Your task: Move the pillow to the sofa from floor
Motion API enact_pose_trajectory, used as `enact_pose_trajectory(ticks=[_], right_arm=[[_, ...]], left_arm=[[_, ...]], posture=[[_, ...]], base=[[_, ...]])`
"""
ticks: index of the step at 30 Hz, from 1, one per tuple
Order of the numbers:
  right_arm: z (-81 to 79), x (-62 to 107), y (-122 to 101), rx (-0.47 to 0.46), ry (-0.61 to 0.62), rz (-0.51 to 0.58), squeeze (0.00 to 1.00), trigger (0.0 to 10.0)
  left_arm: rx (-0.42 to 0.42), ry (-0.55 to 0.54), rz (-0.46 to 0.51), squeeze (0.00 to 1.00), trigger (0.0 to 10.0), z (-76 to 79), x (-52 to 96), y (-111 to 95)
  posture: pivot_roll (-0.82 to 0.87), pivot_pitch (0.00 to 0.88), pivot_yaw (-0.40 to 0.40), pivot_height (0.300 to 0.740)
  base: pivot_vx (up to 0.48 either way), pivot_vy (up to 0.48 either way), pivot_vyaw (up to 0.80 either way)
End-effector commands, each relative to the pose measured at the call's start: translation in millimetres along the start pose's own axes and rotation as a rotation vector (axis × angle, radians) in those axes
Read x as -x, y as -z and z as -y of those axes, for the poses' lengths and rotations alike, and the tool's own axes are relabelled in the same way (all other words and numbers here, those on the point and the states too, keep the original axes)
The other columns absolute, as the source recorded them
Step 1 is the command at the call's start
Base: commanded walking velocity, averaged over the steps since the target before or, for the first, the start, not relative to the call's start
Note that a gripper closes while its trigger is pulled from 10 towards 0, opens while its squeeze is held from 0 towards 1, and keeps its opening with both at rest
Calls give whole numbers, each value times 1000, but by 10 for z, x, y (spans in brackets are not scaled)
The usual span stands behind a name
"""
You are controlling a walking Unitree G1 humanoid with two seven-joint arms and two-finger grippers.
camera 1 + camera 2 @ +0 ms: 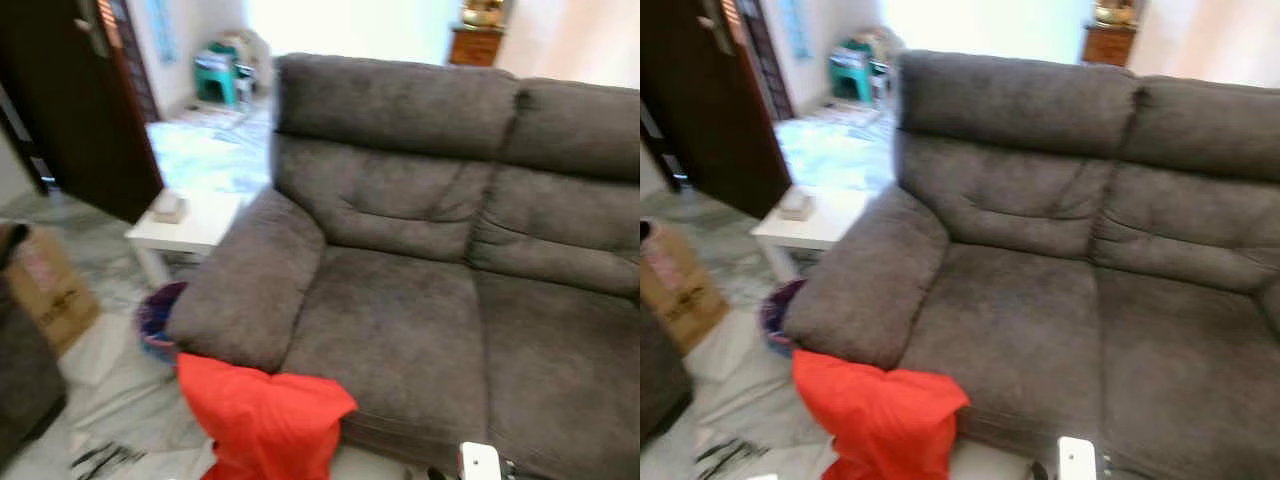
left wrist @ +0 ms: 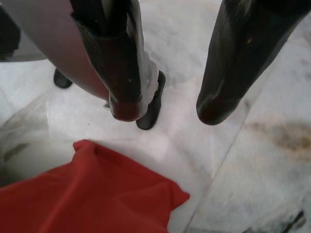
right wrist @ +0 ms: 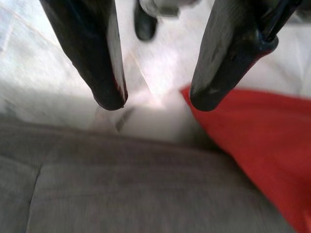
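A red pillow (image 1: 262, 415) lies on the marble floor, leaning against the front of the grey sofa (image 1: 420, 300) below its left armrest. In the left wrist view my left gripper (image 2: 165, 109) hangs open above the floor, with the red pillow (image 2: 87, 194) a little beyond its fingertips. My right gripper (image 3: 153, 99) is open too, over the sofa's front edge (image 3: 121, 179), and the pillow (image 3: 262, 145) lies just beside one fingertip. Neither gripper touches the pillow.
A small white side table (image 1: 185, 225) with a box on it stands left of the armrest. A purple basket (image 1: 155, 320) sits on the floor below it. A cardboard box (image 1: 45, 290) and a dark door (image 1: 80, 100) are at the far left.
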State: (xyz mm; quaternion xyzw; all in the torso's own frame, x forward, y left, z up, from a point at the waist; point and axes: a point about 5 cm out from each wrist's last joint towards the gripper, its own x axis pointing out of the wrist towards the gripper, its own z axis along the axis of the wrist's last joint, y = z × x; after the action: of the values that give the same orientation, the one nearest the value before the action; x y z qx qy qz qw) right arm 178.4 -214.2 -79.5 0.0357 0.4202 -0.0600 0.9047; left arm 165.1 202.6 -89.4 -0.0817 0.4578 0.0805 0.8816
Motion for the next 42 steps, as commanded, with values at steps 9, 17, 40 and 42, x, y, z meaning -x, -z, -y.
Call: enact_pose_trajectory(ticks=[9, 17, 40, 42], right_arm=[[-60, -14, -26, 3, -13, 8, 0, 10000], [-50, -11, -31, -28, -2, 20, 0, 10000], [17, 189, -890, -48, -83, 674, 0, 10000], [-32, 217, -839, -2, -104, 682, 0, 10000]], left_arm=[[-27, -22, -26, 0, 10000, -83, 25, 79], [-120, -21, 5, 0, 10000, -100, 23, 21], [-355, 115, 836, 0, 10000, 168, 370, -1202], [-350, 126, 881, 0, 10000, 233, 421, -1266]], posture=[[-45, 35, -21, 740], [-46, 36, -12, 740], [-40, 25, 30, 740], [-38, 25, 28, 740]], base=[[0, 0, 800], [0, 0, 742], [0, 0, 25], [0, 0, 0]])
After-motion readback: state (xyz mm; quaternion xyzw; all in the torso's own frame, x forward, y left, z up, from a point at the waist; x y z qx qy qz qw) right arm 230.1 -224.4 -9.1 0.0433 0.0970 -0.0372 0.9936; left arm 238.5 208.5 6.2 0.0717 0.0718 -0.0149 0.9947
